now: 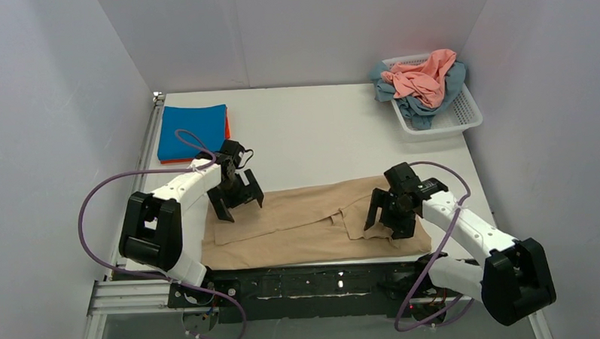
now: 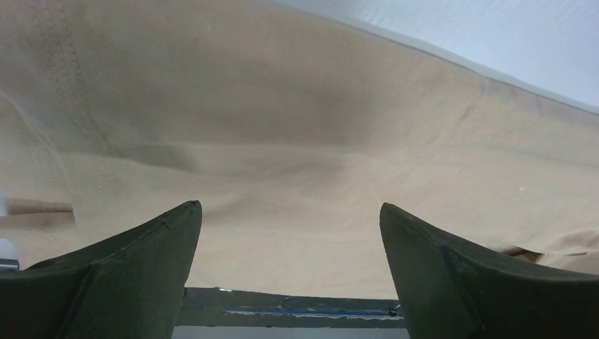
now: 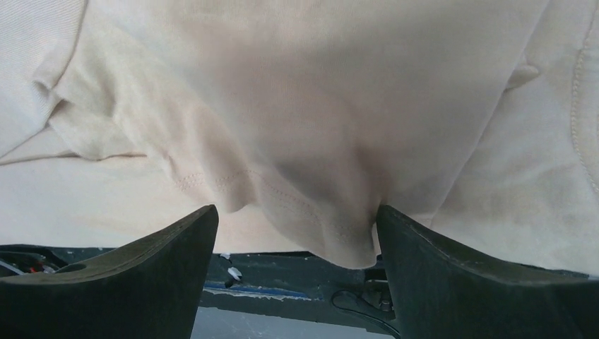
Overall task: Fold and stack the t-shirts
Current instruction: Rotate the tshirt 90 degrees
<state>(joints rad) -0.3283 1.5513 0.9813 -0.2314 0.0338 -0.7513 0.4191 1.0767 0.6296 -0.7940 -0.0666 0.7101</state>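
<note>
Tan t-shirt (image 1: 299, 231): lies lengthwise along the near edge of the table (image 1: 311, 139), partly folded, with a sleeve flap turned in over the body toward the right end. Covers almost the whole of both wrist views in flat, lightly creased cloth.

Left gripper (image 1: 239, 205): poised over the shirt's left end, near the far hem. Jaws spread wide, nothing between them. Possibly touching the cloth at the tips, though the overhead view is too coarse to tell.

Right gripper (image 1: 389, 221): over the turned-in sleeve at the right end. Jaws likewise spread wide, gripping nothing. In its wrist view, a stitched hem of the tan cloth bulges down between the two fingers (image 3: 141, 275) without being pinched.

Blue t-shirt (image 1: 192, 132): folded into a neat square at the far left corner of the table, stacked on an orange-red t-shirt (image 1: 227, 127) that shows only as a thin edge along the right side.

White basket (image 1: 465, 118): at the far right corner, holding a crumpled pink t-shirt (image 1: 426, 78) heaped on a crumpled teal t-shirt (image 1: 417, 109).
</note>
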